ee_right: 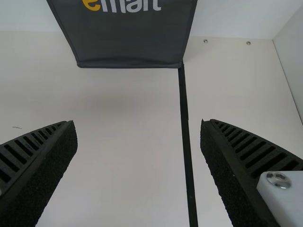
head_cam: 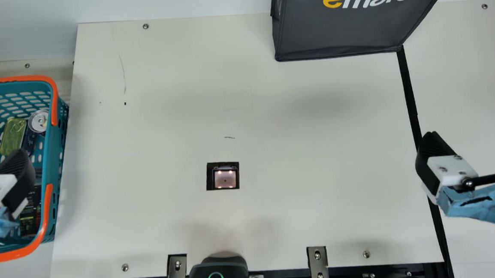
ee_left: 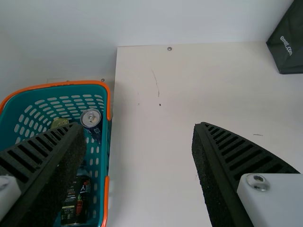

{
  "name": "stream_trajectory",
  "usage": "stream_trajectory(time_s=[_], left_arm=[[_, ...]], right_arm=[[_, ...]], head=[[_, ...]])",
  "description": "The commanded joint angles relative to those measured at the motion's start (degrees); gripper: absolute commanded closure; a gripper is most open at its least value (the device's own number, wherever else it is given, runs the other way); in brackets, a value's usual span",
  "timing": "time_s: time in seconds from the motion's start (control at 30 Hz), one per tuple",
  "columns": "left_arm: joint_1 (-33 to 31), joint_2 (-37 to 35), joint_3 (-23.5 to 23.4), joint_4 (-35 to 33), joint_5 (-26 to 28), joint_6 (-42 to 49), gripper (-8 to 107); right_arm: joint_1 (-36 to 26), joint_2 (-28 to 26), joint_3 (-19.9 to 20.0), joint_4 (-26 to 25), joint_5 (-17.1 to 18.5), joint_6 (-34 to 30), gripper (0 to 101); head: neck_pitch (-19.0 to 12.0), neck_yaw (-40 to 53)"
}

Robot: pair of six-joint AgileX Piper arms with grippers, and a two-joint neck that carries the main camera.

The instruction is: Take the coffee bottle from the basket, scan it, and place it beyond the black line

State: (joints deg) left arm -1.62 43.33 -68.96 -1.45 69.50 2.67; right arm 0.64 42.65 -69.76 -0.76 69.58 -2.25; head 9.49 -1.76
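The coffee bottle is in the basket, at its five o'clock. The basket is beside the bench, at nine o'clock. The left tool is wide open near it. At three o'clock, the right tool is wide open too.
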Motion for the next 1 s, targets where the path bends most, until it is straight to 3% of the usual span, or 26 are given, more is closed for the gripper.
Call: stream_trajectory(time_s=[0.0, 0.47, 0.97], left_arm=[[0.0, 0.0, 0.0, 0.0, 0.0, 0.0, 9], [0.0, 0.0, 0.0, 0.0, 0.0, 0.0, 9], [0.0, 0.0, 0.0, 0.0, 0.0, 0.0, 9]], right_arm=[[0.0, 0.0, 0.0, 0.0, 0.0, 0.0, 10], [0.0, 0.0, 0.0, 0.0, 0.0, 0.0, 10], [0.0, 0.0, 0.0, 0.0, 0.0, 0.0, 10]], head=[[-1.6, 1.5], [-1.6, 20.2], [-1.6, 20.2]])
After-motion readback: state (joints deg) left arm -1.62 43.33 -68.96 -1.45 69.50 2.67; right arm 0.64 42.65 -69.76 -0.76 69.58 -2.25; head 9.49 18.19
